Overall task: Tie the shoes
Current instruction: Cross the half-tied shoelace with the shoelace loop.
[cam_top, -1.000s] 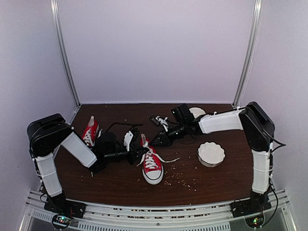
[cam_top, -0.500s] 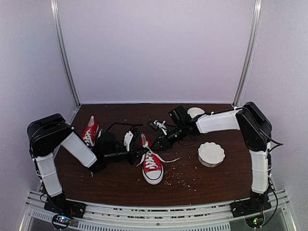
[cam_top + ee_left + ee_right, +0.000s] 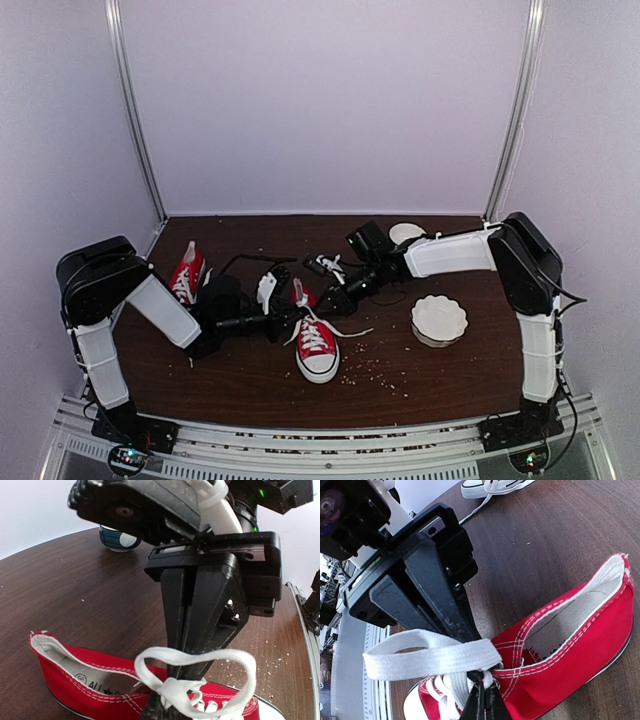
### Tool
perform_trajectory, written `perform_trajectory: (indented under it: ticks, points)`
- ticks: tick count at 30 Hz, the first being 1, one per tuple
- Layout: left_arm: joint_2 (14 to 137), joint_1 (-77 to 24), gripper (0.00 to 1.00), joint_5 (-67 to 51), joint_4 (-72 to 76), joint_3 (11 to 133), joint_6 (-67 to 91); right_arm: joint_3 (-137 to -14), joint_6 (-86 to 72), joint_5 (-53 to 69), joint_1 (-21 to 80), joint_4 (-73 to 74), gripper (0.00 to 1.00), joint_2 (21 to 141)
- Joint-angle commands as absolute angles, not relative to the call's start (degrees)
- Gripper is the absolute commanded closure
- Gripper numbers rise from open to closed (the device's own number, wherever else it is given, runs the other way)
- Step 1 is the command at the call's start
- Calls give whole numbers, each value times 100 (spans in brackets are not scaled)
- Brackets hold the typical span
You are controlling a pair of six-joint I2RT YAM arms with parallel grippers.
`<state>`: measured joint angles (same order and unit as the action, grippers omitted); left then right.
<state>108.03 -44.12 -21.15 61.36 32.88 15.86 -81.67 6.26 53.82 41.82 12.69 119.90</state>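
The desk carried two arms, and both reached in to one spot near its middle. There were two shoes. The near shoe lay with its toe toward the arms' bases and its heel away, so its long axis ran near to far. The other shoe sat well apart at the far left, beside the left arm, with nothing holding it. One white dish stood to the right of the near shoe, and a second dish showed partly behind the right arm.

The left gripper came at the near shoe's throat from the left and the right gripper from the far right. They met tip to tip just above the tongue, neither nearer than the other. Both pairs of jaws were pressed together, and each looked clamped on the lace close to the knot. Between them stood one loop, lying crosswise to the shoe. I judged the next move would turn on that: a pull apart along the loop's line, across the shoe's axis, to draw the tie snug. Whether a second loop was formed I could not tell. Crumbs dotted the desk by the toe.
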Motion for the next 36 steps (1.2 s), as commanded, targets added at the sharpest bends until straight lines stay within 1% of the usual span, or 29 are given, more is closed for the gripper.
perform_trajectory:
  ticks: [1, 7, 13, 24, 26, 28, 33, 36]
  points:
    - [10828, -4395, 92, -2182, 6140, 3310, 1451, -8108, 638, 5276, 4225, 1129, 100, 11719]
    - [10745, -4395, 72, -2294, 6118, 3219, 1341, -7981, 608, 5092, 4226, 1049, 100, 11518]
    - [10668, -4397, 59, -2516, 6039, 3223, 1194, -7993, 632, 5055, 4245, 1103, 100, 11505]
    - [10734, -4387, 47, -2839, 6722, 3202, 1508, -8033, 740, 4943, 4291, 1263, 100, 11433]
    - [10769, -4381, 47, -2737, 6698, 3231, 1556, -8033, 768, 4922, 4298, 1287, 100, 11410]
    - [10805, -4357, 49, -2607, 6633, 3299, 1642, -8033, 794, 4907, 4315, 1316, 100, 11379]
    - [10819, -4344, 66, -2406, 6481, 3372, 1665, -8033, 828, 4863, 4342, 1344, 100, 11325]
    - [10836, -4342, 70, -2302, 6308, 3412, 1611, -8028, 847, 4841, 4355, 1360, 100, 11290]
